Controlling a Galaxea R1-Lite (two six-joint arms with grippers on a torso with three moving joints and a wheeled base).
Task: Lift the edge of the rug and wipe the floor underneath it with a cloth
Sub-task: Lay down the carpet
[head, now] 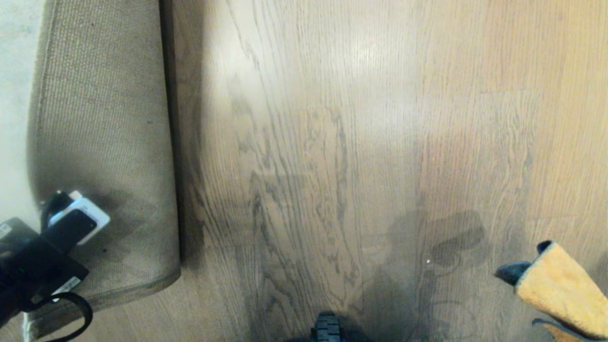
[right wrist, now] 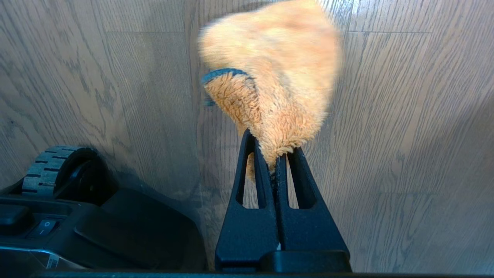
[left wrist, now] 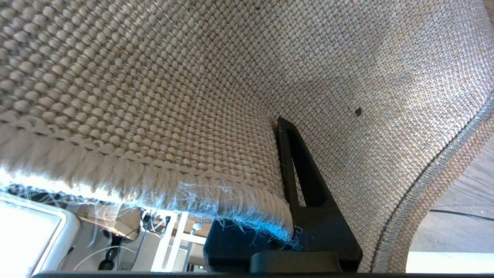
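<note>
- Left gripper (head: 71, 209): low at the left of the head view, clamped on the rug edge (head: 156, 156). In the left wrist view one black finger (left wrist: 305, 181) lies flat against the tan woven backing; the other is hidden behind the fringed, bound border, so the rug is pinched between the two.
- Rug edge is lifted and folded back on itself, backing side up, a tan ribbed slab running up the left of the head view. Pale pile of the rug (head: 14, 95) shows beyond it at the far left. The stitched corner (head: 161, 280) curls down near the boards. A small dark speck (left wrist: 358, 112) sits on the backing.
- Right gripper (right wrist: 274, 154): fingers pressed together on the cloth (right wrist: 278, 85), pinching a fold of it at the tips. The orange fluffy side faces the wrist camera, with blue-grey trim at one edge; the far part of the cloth is blurred.
- In the head view the cloth (head: 560, 285) enters at the lower right corner, apart from the rug, with its dark reverse showing at the tip. It casts a shadow on the boards beside it.
- The floor (head: 332, 118): brown planks with dark grain and a pale sheen, laid bare beside the folded rug, with a dark shadow along the fold.
- Robot base (right wrist: 96, 216) with a ribbed wheel (right wrist: 50, 166) sits near the right gripper; the wheel also peeks in at the bottom middle of the head view.
</note>
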